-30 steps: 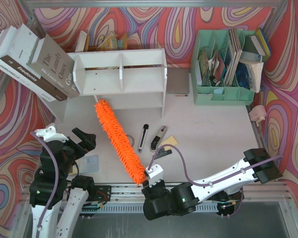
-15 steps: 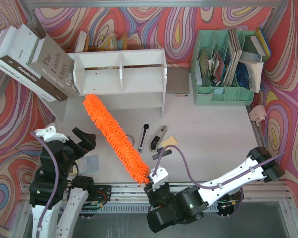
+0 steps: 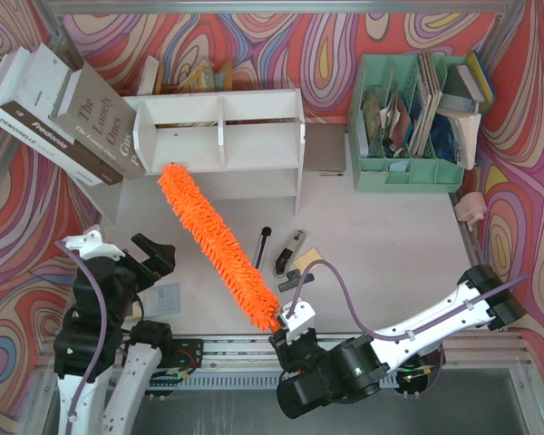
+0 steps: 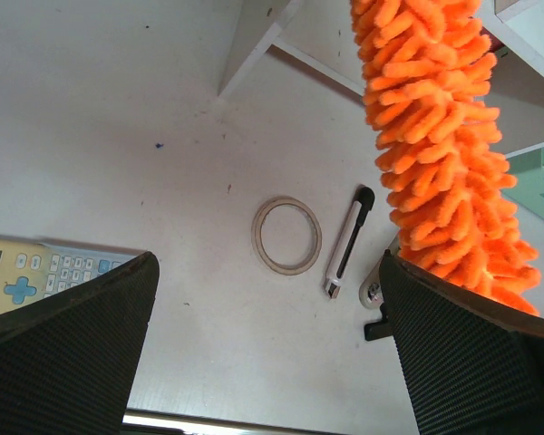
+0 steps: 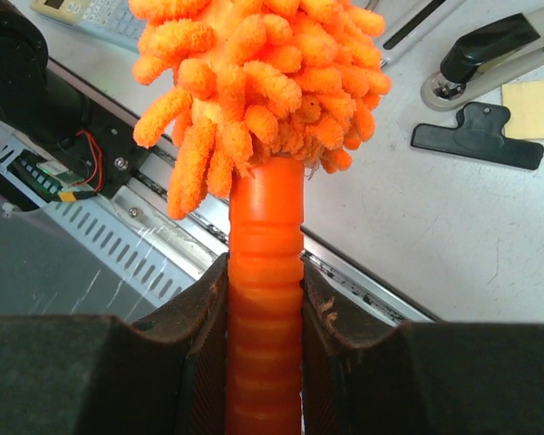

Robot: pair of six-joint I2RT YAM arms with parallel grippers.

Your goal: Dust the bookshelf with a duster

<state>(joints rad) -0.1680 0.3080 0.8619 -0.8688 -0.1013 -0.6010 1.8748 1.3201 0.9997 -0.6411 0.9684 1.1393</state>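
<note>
R claw (image 5: 265,304) stayed clamped on the duster (image 3: 216,245) at its handle, and over the last sec the wrist slid right along the near counter (image 4: 118,136) edge. The fluffy tip swung left, then fwd, ending at the bookshelf (image 3: 219,136) lower tier, left end; contact unclear. Prob. the start of a wiping pass. L claw (image 4: 267,349) hung wide apart, empty.

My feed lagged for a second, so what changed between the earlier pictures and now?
The right gripper, shut on the duster handle, shifted right along the near edge, swinging the fluffy tip left and closer to the bookshelf. The left gripper stayed open and parked; the bookshelf did not move.
</note>
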